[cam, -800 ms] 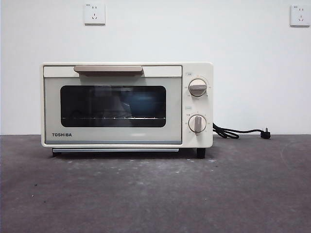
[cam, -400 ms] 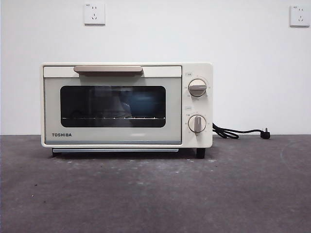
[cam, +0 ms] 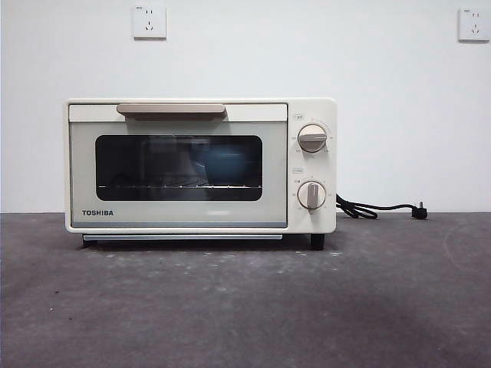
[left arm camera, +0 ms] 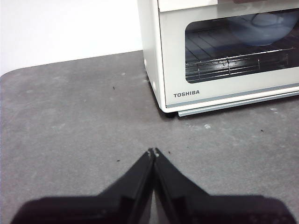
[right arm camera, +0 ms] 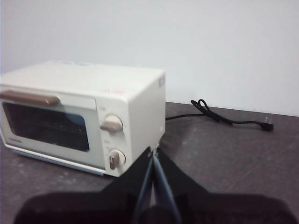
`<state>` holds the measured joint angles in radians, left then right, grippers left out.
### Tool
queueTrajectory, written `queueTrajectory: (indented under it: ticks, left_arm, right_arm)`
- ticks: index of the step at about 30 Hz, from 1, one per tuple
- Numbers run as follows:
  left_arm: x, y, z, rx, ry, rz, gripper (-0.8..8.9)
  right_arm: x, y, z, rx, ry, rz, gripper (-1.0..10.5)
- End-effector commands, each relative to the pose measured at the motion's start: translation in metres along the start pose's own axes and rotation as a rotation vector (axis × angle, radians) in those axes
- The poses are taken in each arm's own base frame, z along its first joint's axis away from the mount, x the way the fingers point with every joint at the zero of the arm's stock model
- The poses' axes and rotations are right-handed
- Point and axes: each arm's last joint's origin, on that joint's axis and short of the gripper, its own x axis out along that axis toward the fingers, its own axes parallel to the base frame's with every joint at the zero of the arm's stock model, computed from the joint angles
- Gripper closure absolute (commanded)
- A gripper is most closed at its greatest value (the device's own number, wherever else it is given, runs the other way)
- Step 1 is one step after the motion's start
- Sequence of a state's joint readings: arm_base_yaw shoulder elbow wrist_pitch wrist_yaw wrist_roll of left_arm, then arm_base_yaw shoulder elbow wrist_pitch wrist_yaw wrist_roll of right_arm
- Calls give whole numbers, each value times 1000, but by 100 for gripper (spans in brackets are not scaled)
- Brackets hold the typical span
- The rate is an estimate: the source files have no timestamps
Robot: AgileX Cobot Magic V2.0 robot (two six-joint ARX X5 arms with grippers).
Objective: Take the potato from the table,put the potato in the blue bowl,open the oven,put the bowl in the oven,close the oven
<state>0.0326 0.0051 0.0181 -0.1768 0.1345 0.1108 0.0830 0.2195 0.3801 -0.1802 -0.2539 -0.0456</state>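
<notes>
Oven [cam: 201, 165] standing on the table [cam: 245, 307], back toward a white wall, door shut, bar handle [cam: 171, 110] along the door's top edge. Two knobs [cam: 311, 138] stacked on the panel at the door's side. Black cord [cam: 376, 208] trailing from the knob-side end of the oven along the table's far edge, plug lying loose on the surface. Two wall sockets [cam: 149, 21] high on the wall above.

Blue bowl [cam: 222, 162] seen dimly through the dark glass, sitting on the wire rack inside, toward the knob side of the window. Same bowl [left arm camera: 264, 28] visible through the glass in the left wrist view, resting on the rack. Potato not made out; bowl's inside hidden behind the glass.

Wide bare stretch of table in front of the oven, across the whole front view. Open surface also past the oven's end away from the knobs, running to a rounded table corner in the left wrist view. No arm in the front view.

Left gripper [left arm camera: 153, 151] low over the table, in front of the oven's corner by the brand name, well apart from it; jaws pressed together, nothing between them. Right gripper [right arm camera: 153, 150] off the knob-side end of the oven, raised, lower knob near the tips in its own view; jaws pressed together, empty. Bowl shut away behind the door from both.
</notes>
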Motion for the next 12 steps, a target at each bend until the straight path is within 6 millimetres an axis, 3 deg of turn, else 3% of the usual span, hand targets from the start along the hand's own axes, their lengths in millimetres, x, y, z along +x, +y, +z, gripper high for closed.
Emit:
queueTrajectory:
  ticks: [1, 7, 12]
  left_arm:
    - [1, 0, -3, -11, 7, 4, 818]
    - [1, 0, -3, -11, 7, 4, 818]
    - [1, 0, -3, -11, 7, 4, 818]
  right_arm:
    - [3, 0, -29, -5, -4, -7, 946]
    - [5, 0, -74, 42, 14, -58, 946]
    - [6, 0, -92, 64, 37, -77, 946]
